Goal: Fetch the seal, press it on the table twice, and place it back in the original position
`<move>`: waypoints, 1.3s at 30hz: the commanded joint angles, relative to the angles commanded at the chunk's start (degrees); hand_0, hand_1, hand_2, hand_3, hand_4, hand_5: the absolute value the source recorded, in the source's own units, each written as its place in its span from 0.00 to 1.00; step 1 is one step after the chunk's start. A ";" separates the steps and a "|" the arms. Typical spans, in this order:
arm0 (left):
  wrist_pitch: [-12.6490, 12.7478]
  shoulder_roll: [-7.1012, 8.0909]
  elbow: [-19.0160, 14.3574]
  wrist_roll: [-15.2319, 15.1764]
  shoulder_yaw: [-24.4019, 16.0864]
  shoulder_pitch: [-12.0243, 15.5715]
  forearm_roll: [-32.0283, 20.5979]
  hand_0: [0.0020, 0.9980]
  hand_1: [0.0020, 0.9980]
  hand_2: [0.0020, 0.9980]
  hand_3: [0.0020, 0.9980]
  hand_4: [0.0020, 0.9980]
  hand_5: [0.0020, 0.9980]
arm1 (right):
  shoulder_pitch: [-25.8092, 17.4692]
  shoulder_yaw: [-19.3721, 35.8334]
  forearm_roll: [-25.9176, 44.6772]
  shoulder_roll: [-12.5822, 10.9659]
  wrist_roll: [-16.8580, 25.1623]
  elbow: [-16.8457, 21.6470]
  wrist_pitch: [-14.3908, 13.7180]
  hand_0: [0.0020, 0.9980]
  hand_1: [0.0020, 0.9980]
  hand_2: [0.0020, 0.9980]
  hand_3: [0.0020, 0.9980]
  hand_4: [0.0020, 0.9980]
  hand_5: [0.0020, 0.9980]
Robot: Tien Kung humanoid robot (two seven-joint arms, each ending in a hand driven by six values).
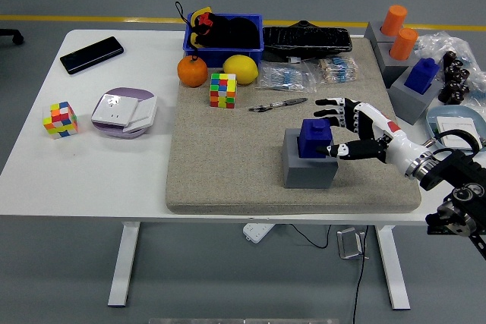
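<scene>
The seal is a blue block point(314, 138) standing in a grey holder point(309, 165) on the beige mat point(228, 172), right of centre. My right hand point(339, 128) comes in from the right at the seal's right side. Its fingers point(334, 104) are spread above and beside the seal and its thumb point(343, 151) lies by the holder's top edge. The hand holds nothing. My left arm is out of view.
On the mat are a pen point(277, 104), a Rubik's cube point(222, 89), an orange point(192, 71), a lemon point(240, 68) and a blue bin point(224, 36). Grey blocks with orange and blue pieces point(414, 73) stand at the right. A phone point(91, 54), a second cube point(60, 119) and a white device point(124, 111) lie left.
</scene>
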 joint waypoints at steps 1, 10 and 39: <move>0.01 -0.01 0.01 0.00 -0.01 -0.03 0.01 0.72 0.69 0.69 0.74 0.64 0.32 | -0.01 -0.05 0.03 0.04 0.07 0.02 -0.12 0.80 0.73 0.72 0.79 0.96 0.00; -0.06 -0.04 0.17 0.05 0.26 0.07 -0.25 0.72 0.69 0.69 0.74 0.64 0.31 | -0.38 -0.63 0.34 -0.06 0.47 0.48 -1.56 0.74 0.67 0.67 0.73 0.88 0.00; -0.42 -0.12 0.13 -0.15 0.39 -0.03 -0.41 0.73 0.69 0.69 0.74 0.65 0.31 | -0.54 -1.98 1.32 -0.10 0.54 0.15 -1.39 0.64 0.55 0.55 0.61 0.79 0.00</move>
